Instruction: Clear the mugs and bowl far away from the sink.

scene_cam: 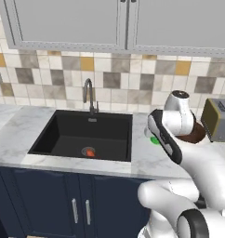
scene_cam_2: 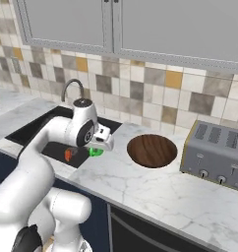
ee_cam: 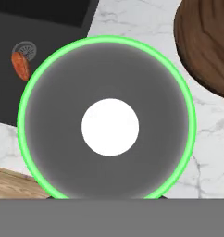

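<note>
Marble counter (scene_cam_2: 155, 189) runs under grey cabinets and a wall of beige, grey and yellow tiles. Between the sink (scene_cam: 84, 135) and the bowl (scene_cam_2: 152, 150) is the green mug (ee_cam: 107, 120), close to the sink's right edge. From the hand camera its round green rim is seen straight from above, with a grey inside and a white bottom. The gripper (scene_cam_2: 102, 141) hangs right over this mug; its fingertips barely show, so I cannot tell whether they are clamped on the mug. Just a sliver of green (scene_cam: 154, 140) peeks out beside the white arm from the left base camera. The dark wooden bowl sits on the counter to the mug's right, near it but apart. Farther right stands a silver toaster (scene_cam_2: 214, 156), beside the bowl. Inside the black sink, a small red-orange thing (scene_cam: 89, 152) lies at the drain, too small to name. A grey tap (scene_cam: 89, 95) rises behind the basin.
</note>
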